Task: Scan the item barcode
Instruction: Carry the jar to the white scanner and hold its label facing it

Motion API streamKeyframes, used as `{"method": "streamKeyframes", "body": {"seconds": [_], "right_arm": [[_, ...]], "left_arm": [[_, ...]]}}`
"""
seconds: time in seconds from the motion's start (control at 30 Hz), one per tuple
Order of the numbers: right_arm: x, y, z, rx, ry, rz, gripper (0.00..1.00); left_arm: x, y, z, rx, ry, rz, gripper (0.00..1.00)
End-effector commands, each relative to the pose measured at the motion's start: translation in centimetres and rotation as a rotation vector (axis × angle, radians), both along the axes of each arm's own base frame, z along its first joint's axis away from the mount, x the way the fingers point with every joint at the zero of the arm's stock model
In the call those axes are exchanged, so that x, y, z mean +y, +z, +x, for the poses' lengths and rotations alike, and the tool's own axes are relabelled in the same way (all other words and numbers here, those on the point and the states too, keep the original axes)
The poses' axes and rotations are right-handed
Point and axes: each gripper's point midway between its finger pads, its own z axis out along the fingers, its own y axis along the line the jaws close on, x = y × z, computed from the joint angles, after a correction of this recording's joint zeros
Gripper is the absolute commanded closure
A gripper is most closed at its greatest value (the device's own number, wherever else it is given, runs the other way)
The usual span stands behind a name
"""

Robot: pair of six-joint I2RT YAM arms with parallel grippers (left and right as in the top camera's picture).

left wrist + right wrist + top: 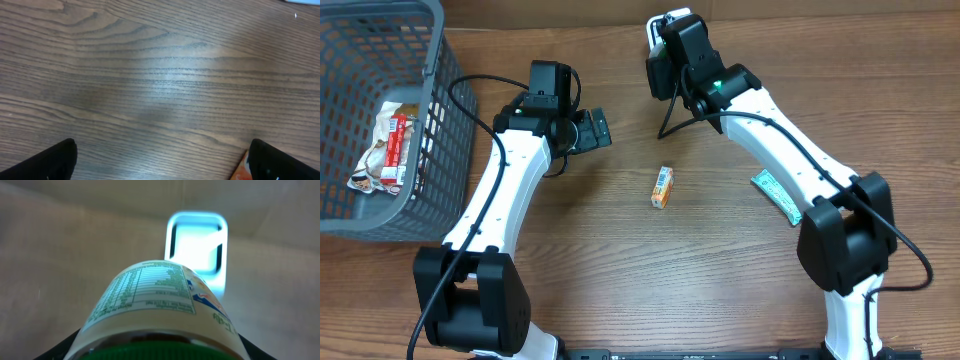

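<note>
The green-capped bottle [155,305] is clamped in the right gripper [670,60] at the table's 12 o'clock, the lit scanner window [196,250] at its 1 o'clock. Only its nutrition panel and part of its picture label show, so the barcode may be turned from the window and the scan fail; the left gripper [162,160] hangs wide open, empty
</note>
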Motion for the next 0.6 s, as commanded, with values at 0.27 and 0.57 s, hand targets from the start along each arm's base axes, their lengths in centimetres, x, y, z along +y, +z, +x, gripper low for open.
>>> {"method": "streamKeyframes", "body": {"seconds": [0.27,0.57], "right_arm": [[-2.7,0.1,8.0,-0.244,-0.106,0.106,0.51],[-2.1,1.4,10.3,-0.38,-0.065,0.213,0.51]], "left_arm": [[0.0,0.5,0.2,-0.015,0.007,0.001,0.01],[0.0,0.5,0.2,-0.014,0.007,0.001,0.0]]}}
